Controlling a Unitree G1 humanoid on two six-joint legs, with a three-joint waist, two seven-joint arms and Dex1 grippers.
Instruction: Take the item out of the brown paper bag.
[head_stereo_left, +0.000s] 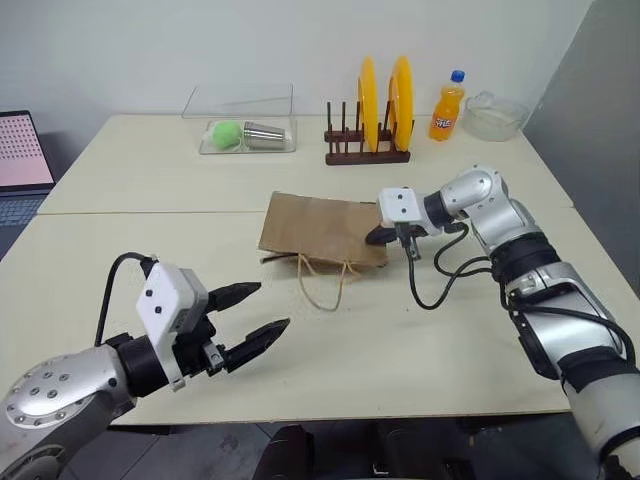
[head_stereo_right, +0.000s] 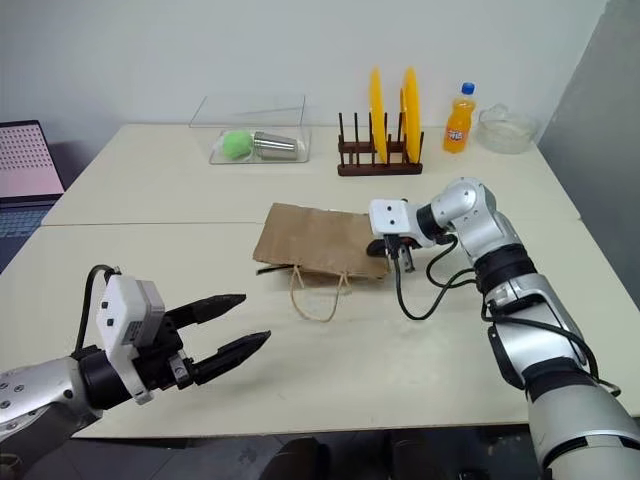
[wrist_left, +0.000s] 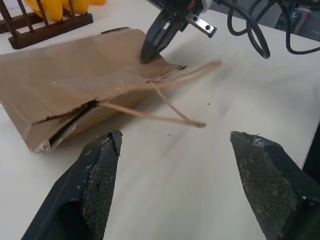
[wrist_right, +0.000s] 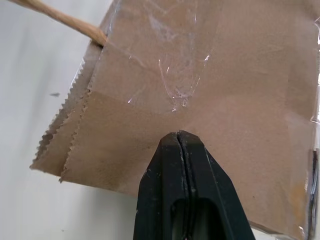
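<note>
The brown paper bag (head_stereo_left: 322, 230) lies flat on the surface (head_stereo_left: 150, 240), about midway between its left and right edges and well in from the near edge. Its serrated mouth faces the near edge, and the two thin cord handles (head_stereo_left: 325, 285) trail out from the mouth onto the bare top. The bag is creased and looks nearly flat; the mouth shows only a dark slit in the left wrist view, and the item inside cannot be made out.

The right end effector (head_stereo_left: 383, 236) sits at the bag's right side, near the mouth corner. Its two black fingers are pressed together with no gap, their joined tips touching the top sheet of paper; whether any paper is pinched between them cannot be told.

The left end effector (head_stereo_left: 250, 315) hangs above the surface near the near edge, well apart from the bag and to its left. Its fingers are spread wide with nothing between them, pointing toward the bag's mouth.

Along the far edge stand a wooden rack (head_stereo_left: 366, 150) holding two yellow plates (head_stereo_left: 385, 100), an orange soda bottle (head_stereo_left: 447, 108) with a blue cap, a glass bowl (head_stereo_left: 495, 115) by the far right corner, and a clear tray (head_stereo_left: 245, 125) holding a green ball (head_stereo_left: 226, 134) and a metal cup (head_stereo_left: 264, 134).
</note>
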